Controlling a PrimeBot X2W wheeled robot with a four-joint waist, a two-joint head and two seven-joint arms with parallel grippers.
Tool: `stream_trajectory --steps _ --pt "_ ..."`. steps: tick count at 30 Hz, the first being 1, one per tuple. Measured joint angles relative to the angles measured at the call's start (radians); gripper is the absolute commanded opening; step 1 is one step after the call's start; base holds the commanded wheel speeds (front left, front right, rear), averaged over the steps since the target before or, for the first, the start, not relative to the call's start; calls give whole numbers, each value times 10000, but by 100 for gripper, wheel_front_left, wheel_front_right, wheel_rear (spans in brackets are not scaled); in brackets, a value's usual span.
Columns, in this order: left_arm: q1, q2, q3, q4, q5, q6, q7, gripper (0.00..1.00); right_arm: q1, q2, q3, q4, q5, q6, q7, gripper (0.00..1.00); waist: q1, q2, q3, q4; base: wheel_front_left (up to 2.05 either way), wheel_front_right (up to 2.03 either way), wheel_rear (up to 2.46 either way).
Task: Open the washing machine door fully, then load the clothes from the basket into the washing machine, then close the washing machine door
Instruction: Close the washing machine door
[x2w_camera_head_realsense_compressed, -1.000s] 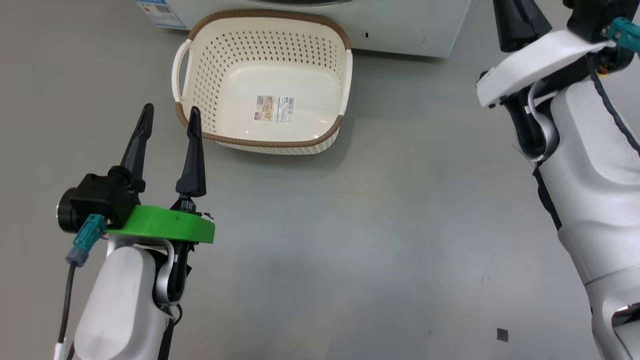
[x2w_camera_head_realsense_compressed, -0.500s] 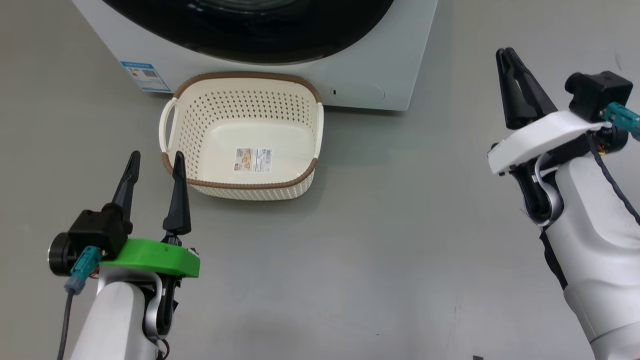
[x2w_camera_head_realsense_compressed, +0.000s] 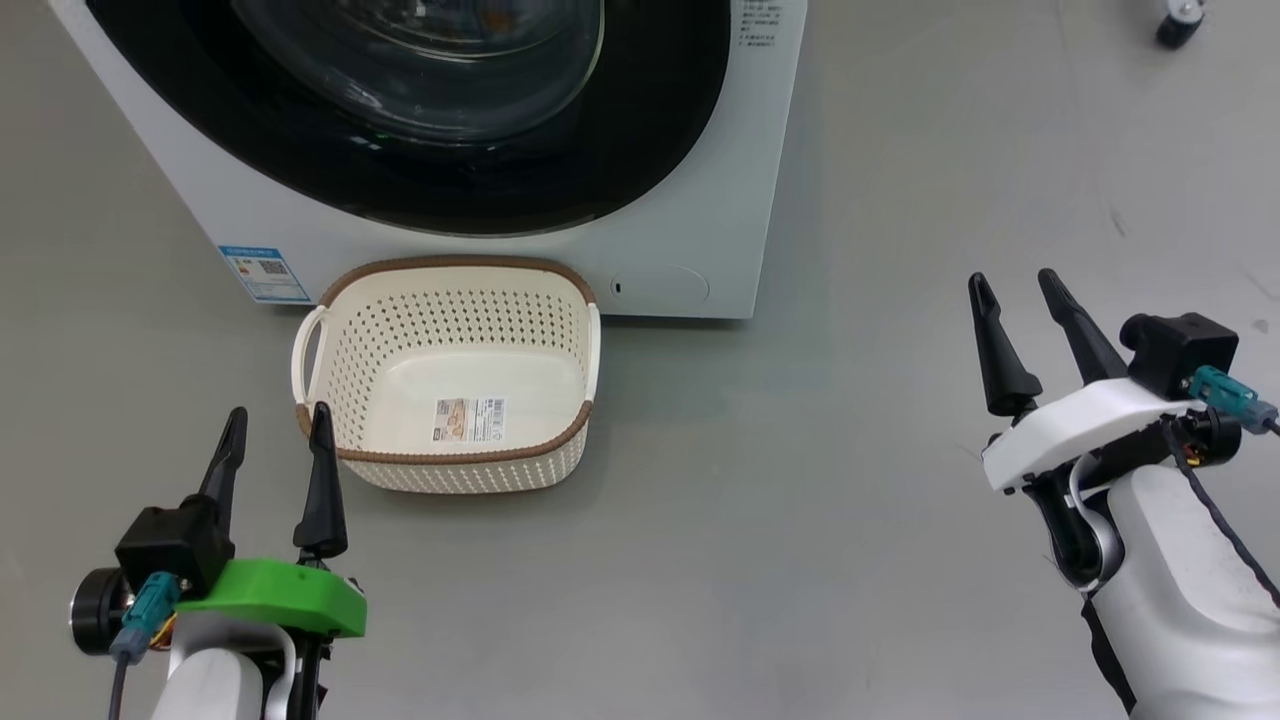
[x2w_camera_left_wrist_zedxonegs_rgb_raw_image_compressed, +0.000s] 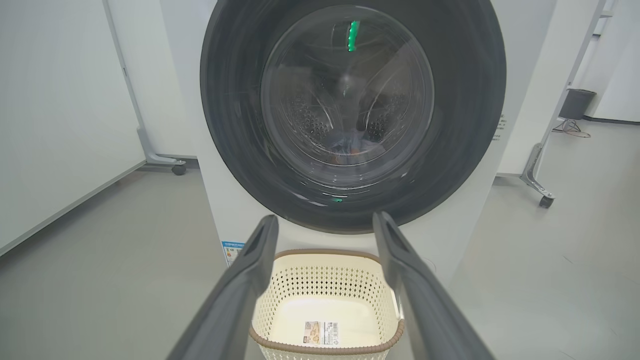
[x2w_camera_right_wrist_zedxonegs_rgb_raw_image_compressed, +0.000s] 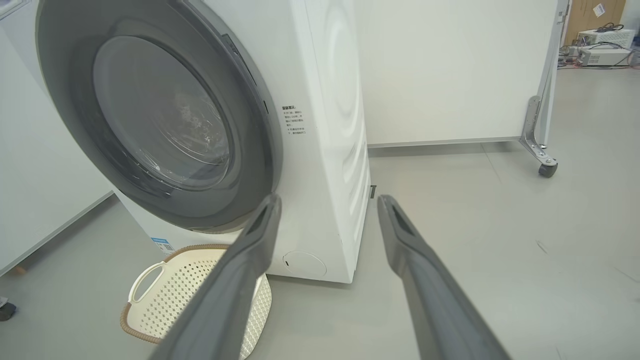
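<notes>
the washing machine door (x2w_camera_left_wrist_zedxonegs_rgb_raw_image_compressed: 350, 115) above the basket (x2w_camera_head_realsense_compressed: 450, 265) looks stiff and slippery; hook its rim edge. left gripper (x2w_camera_head_realsense_compressed: 280, 410) and right gripper (x2w_camera_head_realsense_compressed: 1011, 275) gape empty.

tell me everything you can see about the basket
The basket is a small cream plastic tub with rounded corners, diamond-perforated walls, a brown woven-look rim and a pale loop handle at each short side. It stands upright on the grey floor just in front of the white washing machine; whether they touch is unclear. It is empty but for a label sticker on its smooth bottom.
</notes>
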Motion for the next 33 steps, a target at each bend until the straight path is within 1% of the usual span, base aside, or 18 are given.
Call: stream_trajectory --steps 8,17,23,33 --pt "564 44 119 186 73 0 2 100 1059 2 -150 -487 -121 0 0 100 0 0 -588 -440 0 0 0" --pt "999 52 328 238 173 0 2 100 2164 40 -407 -1120 -270 0 0 100 0 -1 -950 -881 0 0 0" --pt "1063 50 389 259 186 0 2 100 2770 140 -502 -1584 -468 -2 0 100 0 0 -1024 -981 0 0 0" --pt "1263 46 558 259 186 -2 2 100 3204 351 -635 -2324 -755 -13 0 100 0 0 -1064 -1023 0 0 0"
